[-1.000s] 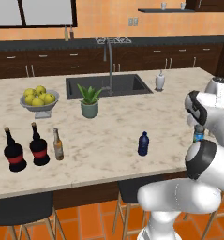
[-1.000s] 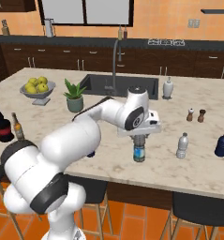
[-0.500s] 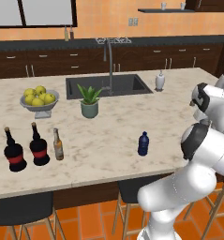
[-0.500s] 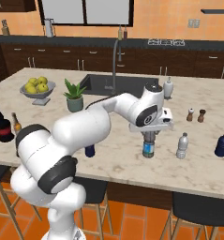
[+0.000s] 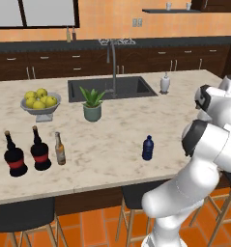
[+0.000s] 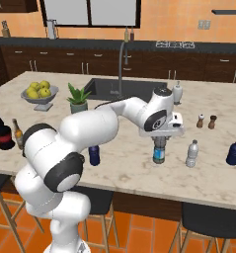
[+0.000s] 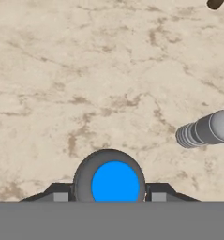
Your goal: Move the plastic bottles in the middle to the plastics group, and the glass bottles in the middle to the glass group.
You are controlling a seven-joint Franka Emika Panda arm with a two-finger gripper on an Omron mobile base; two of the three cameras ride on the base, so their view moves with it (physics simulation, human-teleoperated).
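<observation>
My gripper (image 6: 159,144) is shut on the top of a clear plastic bottle (image 6: 159,155) with a blue label, holding it upright low over the counter. In the hand view its round blue top (image 7: 108,182) sits between the gripper (image 7: 108,195) fingers. The pale clear bottle of the plastics group (image 6: 191,153) (image 7: 205,129) stands just right of it. A dark blue plastic bottle (image 6: 94,155) (image 5: 147,147) stands mid-counter, partly behind my arm. The amber glass bottle (image 5: 60,148) (image 6: 17,133) stands beside the two black bottles of the glass group (image 5: 39,150) (image 5: 14,155).
Another dark blue bottle (image 6: 233,152) stands at the far right. Salt and pepper shakers (image 6: 206,121) sit behind the pale bottle. A soap dispenser (image 6: 177,93), sink (image 5: 111,88), potted plant (image 5: 92,103) and fruit bowl (image 5: 39,102) line the back of the counter.
My gripper has carried the blue-label bottle to the right along the counter, closer to the pale clear bottle. The other bottles have stayed put.
</observation>
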